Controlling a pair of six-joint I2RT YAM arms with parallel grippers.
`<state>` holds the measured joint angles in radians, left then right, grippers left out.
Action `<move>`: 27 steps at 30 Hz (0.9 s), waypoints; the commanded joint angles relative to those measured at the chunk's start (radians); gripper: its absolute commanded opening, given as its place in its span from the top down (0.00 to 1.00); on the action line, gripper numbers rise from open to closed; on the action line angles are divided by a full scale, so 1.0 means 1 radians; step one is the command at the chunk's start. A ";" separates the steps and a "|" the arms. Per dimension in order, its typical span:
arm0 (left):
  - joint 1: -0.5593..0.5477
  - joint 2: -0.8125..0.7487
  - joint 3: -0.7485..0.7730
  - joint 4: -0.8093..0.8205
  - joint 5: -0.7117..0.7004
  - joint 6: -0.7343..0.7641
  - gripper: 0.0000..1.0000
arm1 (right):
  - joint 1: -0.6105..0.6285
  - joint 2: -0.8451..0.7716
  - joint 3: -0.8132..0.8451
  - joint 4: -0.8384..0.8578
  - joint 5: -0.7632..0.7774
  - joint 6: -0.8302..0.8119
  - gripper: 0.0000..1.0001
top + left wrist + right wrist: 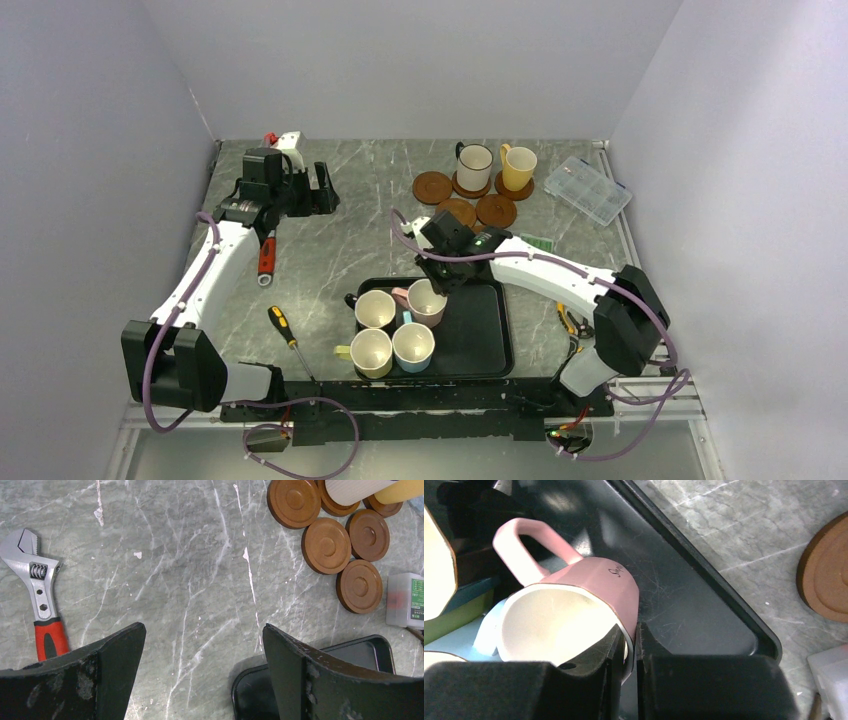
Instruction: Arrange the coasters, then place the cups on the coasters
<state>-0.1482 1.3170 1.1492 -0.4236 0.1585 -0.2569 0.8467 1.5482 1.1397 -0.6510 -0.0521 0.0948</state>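
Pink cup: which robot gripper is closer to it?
Right. The right gripper pinches the pink cup by its rim, in the tray. The left gripper hangs open far away, over the table near the wrench.

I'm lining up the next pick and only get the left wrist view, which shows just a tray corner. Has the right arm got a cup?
Observer: Yes. The right arm has its jaws shut on the wall of the pink cup, one inside, one outside.
Operator: Where is that cup?
Observer: Over the black tray, tilted; I can't tell whether it's lifted.
Operator: Other cups there?
Observer: Three more stand in the tray: a cream cup, a yellow-green cup, a light blue cup.
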 commanded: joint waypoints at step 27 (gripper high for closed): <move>0.001 -0.045 0.003 0.033 0.002 -0.026 0.07 | -0.109 -0.140 0.258 -0.171 0.286 -0.001 1.00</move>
<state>-0.1482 1.3060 1.1492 -0.4236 0.1608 -0.2756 0.8085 1.4136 1.2812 -0.8845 0.2184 0.1219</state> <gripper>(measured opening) 0.932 0.131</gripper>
